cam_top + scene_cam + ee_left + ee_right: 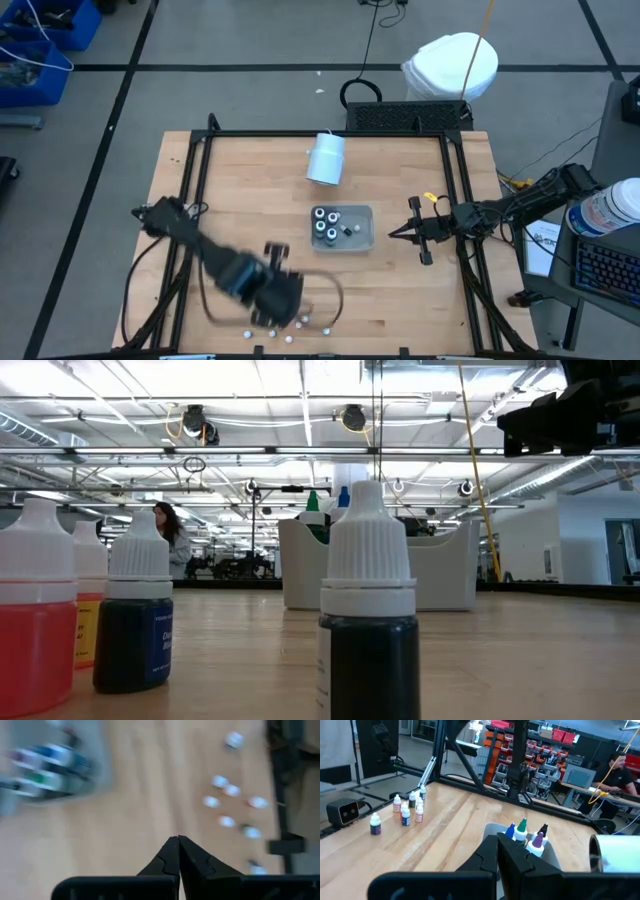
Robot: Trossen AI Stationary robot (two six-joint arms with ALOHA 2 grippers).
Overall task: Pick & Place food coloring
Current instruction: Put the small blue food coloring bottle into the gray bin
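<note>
white-capped food coloring (368, 630), grey tray (366, 241)

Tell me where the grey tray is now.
In the high view the grey tray sits right of the table's centre, below the lying pale cylinder, left of the right gripper.

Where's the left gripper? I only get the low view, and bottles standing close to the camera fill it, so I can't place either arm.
Observer: The left gripper is shut and empty, above the loose bottles at the table's front edge.
Operator: And the container behind them?
Observer: That is the tray, mid-table, with several bottles standing in it.
Operator: The right arm?
Observer: The right gripper is shut and holds nothing. It hangs just off the tray's right side, pointing at it.
</note>
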